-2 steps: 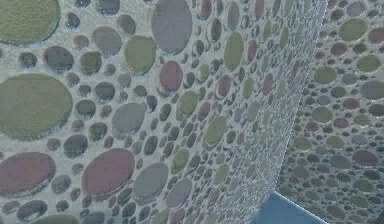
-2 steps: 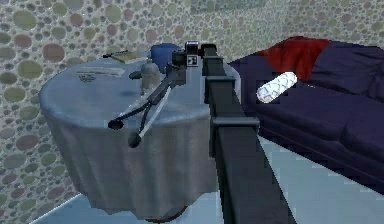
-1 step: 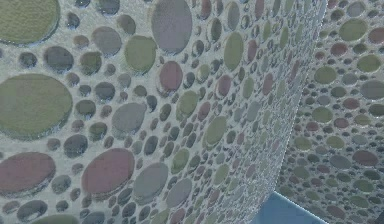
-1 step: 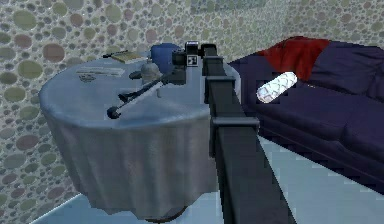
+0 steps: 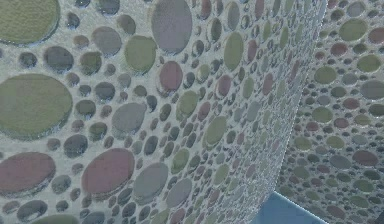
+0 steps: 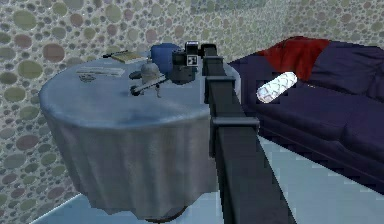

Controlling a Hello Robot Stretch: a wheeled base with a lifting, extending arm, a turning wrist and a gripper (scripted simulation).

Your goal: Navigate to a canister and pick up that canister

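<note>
Dark arm out over clothed table

Square arm (image 6: 235, 130) reaches across the round cloth-draped table (image 6: 100, 130). Gripper (image 6: 142, 89) sits low at the tabletop, with the blue canister (image 6: 160, 50) standing near it. Can't tell finger spread or whether anything's held.

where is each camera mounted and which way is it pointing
Forward view: on the robot, facing ahead and somewhat down, close to a spotted wall that meets a corner, with a sliver of pale blue floor low on the view's right.
Arm side view: on the robot's body, looking out to the arm's side at a round table with a blue container and a dark sofa; the arm and gripper reach over the table.
Shared: the same spotted wall pattern and pale blue floor.
</note>
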